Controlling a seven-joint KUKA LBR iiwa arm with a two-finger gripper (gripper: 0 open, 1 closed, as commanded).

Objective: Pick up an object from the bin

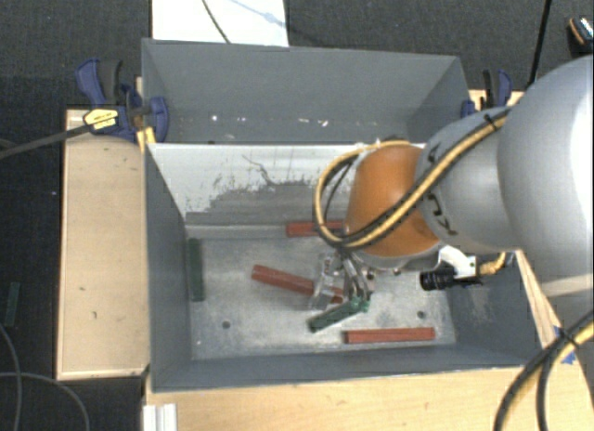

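Camera view is showing the claw (345,295) hanging low over the floor of the grey bin (232,332), right of the middle and toward the front wall, with the arm's orange cover (385,202) bulking above it. Directly under it a small green bar (325,319) is lying flat on the floor. Its upper-right end is meeting the claw's tip, but I cannot tell whether the claw is gripping it or merely sitting over it, nor how far the claw is standing open. The bar's long axis is running on a diagonal, the free end pointing toward the bin's front left and the other end going up and right beneath the claw. By its look it is seeming a stiff, light stick with straight flat sides, so it is probably calling for a hold across its narrow width near the middle; a hold at the very end is risking a swing or slip on lifting. A red bar (390,334) is lying just beside it toward the front wall, apart from it, and a red-brown bar (281,279) is lying near on the left, its right end close to the claw.
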